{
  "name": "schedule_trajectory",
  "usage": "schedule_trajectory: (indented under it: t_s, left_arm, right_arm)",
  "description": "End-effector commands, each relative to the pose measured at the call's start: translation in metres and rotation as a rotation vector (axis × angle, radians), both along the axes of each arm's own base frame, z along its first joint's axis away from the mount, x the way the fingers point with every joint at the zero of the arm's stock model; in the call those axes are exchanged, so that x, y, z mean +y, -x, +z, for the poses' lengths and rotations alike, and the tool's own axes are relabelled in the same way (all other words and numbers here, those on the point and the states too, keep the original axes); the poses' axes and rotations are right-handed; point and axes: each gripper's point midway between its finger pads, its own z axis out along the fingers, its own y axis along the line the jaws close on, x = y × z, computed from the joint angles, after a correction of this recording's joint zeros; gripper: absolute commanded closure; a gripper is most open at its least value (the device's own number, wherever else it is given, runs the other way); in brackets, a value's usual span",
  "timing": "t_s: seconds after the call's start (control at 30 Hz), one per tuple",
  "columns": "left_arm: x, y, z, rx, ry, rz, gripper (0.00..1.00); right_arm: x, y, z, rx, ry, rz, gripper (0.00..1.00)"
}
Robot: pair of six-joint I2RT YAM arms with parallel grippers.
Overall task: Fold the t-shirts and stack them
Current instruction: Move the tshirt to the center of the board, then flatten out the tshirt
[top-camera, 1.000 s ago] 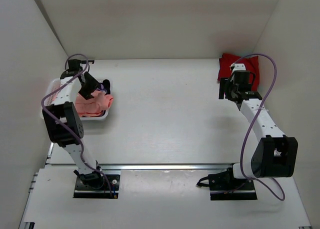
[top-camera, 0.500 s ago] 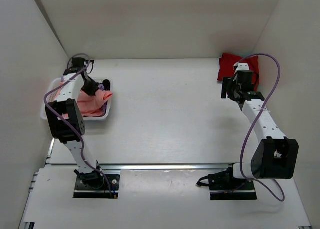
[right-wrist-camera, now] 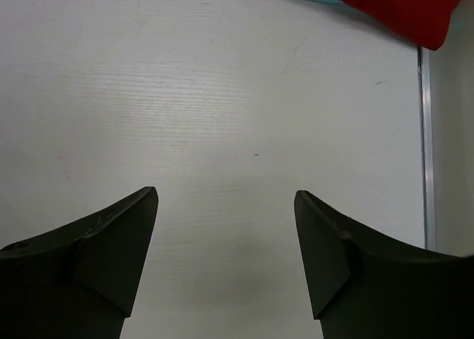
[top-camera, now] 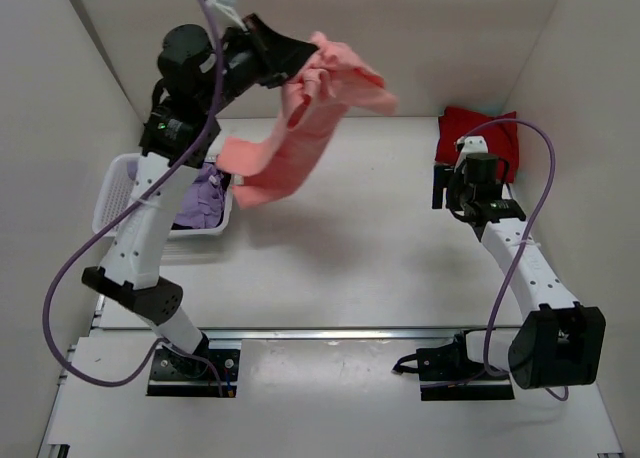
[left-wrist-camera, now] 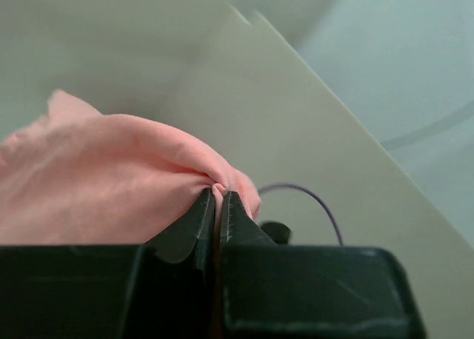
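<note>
Left claw [left-wrist-camera: 217, 200] clenches salmon-pink cloth t-shirt [top-camera: 300, 128], held high; garment's long axis trails diagonally down toward white worktop [top-camera: 350, 258]. Right claw [right-wrist-camera: 226, 206] stands released, well apart; left arm nearer.

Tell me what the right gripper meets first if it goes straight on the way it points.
Likely the bare table: the right gripper, open, points down at it. The red t-shirt lies beyond, off that line.

Plain white walls [top-camera: 400, 38] enclose a white table [top-camera: 340, 248] under soft, even light.
</note>
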Motion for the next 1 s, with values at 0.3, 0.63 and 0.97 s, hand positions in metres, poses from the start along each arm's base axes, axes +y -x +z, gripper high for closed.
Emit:
schedule_trajectory:
  t_s: [0.3,0.63,0.97]
  left_arm:
    - [0.018,-0.010,-0.198,0.482,-0.017,-0.026,0.95]
    - [0.073,0.010,-0.298,0.725,0.057,0.081,0.20]
    - [0.001,0.093,-0.415,1.020,-0.149,-0.110,0.45]
  right_arm:
    - [0.001,0.022,0.012,-0.085,-0.072,-0.008,0.28]
    - [0.066,0.019,-0.014,-0.008,-0.126,0.223,0.23]
    - [0.123,0.041,-0.076,0.202,-0.279,0.253,0.24]
